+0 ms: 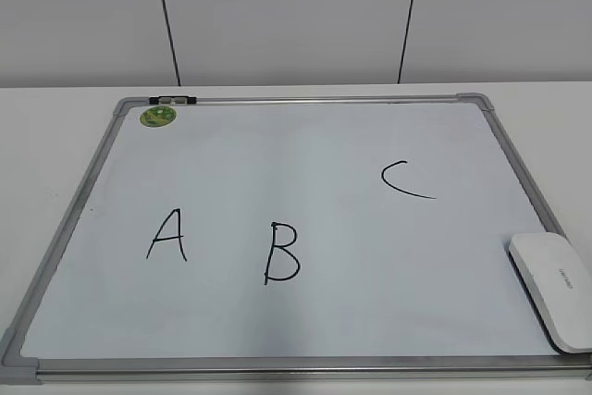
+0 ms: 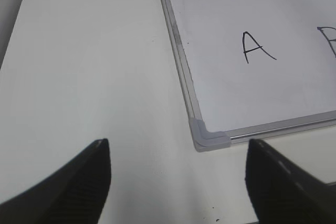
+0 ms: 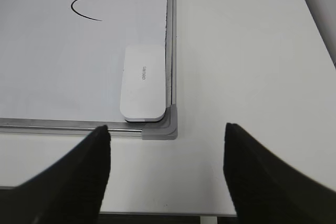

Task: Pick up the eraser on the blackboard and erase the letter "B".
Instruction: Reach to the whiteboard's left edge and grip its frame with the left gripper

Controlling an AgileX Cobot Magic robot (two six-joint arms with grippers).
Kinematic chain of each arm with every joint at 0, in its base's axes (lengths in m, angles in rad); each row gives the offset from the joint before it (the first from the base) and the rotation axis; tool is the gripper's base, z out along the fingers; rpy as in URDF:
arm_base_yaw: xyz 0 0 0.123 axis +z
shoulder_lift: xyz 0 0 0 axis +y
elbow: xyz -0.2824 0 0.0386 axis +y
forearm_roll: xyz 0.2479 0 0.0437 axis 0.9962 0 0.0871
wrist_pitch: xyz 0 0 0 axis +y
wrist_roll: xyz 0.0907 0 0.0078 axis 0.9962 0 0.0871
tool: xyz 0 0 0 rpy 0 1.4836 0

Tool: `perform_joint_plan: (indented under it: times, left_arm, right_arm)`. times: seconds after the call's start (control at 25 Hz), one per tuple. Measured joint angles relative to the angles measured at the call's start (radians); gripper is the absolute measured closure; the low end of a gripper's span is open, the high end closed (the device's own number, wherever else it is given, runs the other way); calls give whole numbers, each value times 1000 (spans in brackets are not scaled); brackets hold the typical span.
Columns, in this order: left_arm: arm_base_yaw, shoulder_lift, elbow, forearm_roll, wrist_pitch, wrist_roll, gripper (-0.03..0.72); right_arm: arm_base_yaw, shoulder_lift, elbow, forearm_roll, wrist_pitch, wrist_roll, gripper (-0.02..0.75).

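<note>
White table (image 1: 55,108) carries the blackboard (image 1: 305,101), lying flat, silver frame, grey corners. Board's left near corner sits close to the table's near edge in the left wrist view. Bare tabletop runs along both sides of the board.

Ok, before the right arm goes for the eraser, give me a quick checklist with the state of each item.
1. Eraser reachable: ok. It lies flat in the board's near right corner, nothing on top of it.
2. Right gripper ready: ok. Its fingers stand wide apart and hold nothing.
3. Alignment: not ok. The right gripper sits back off the blackboard, not yet above the eraser.
4. Side clearance: cannot tell. The eraser's long edge runs along the frame; any gap is unclear.
5. Letter "B" intact: ok. It sits between the A and the C.
6. Left gripper out of the way: ok. It is open, off the board's left corner.
</note>
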Motion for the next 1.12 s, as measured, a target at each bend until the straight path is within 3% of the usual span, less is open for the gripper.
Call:
perform_joint_plan:
  times: [0.76,1.12]
  left_arm:
    - [0,15,0,-8,0,0,95]
    - [0,384,-60,-66,-190,0,96]
  right_arm:
    - [0,0,0,0,0,0,237]
    - [0,0,0,0,0,0,237]
